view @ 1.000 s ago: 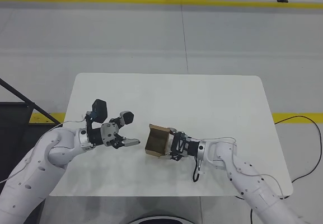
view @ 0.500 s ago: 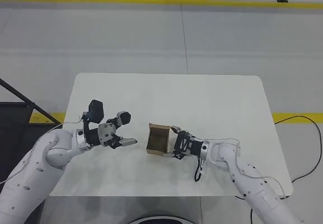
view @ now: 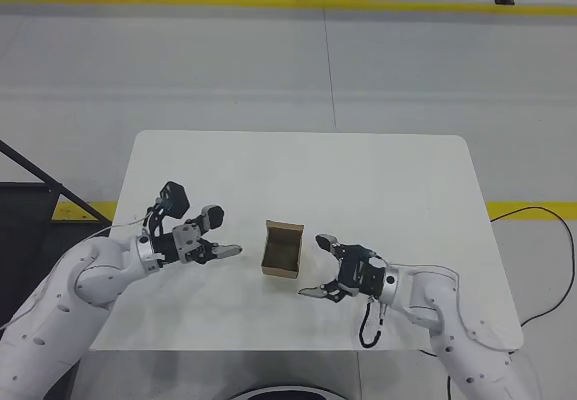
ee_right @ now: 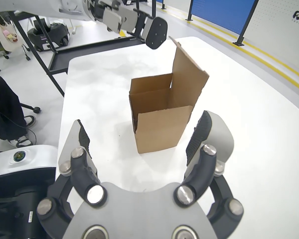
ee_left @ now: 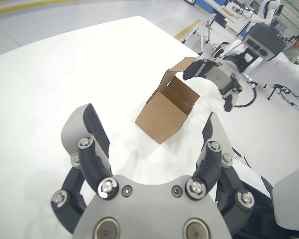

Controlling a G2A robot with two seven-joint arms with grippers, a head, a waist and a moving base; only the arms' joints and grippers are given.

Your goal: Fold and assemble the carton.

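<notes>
Standing upright on the white table (view: 368,170), the brown cardboard carton (view: 281,250) sits roughly midway between the table's left and right edges and nearer the front edge than the back. That is how it looks from my remote station. Its top is open, and one long flap rises straight up from the side that faces the back edge. The left gripper (view: 220,232) hangs over the table on the carton's left side, near it but not touching, with its fingers spread wide and pointed at the box. The right gripper (view: 315,267) hovers on the carton's right side, slightly closer to the front edge. Its two fingers are also splayed well apart, and there is a clear gap between them and the cardboard. From where I sit, neither arm holds anything, and the carton rests on its own base between them.
</notes>
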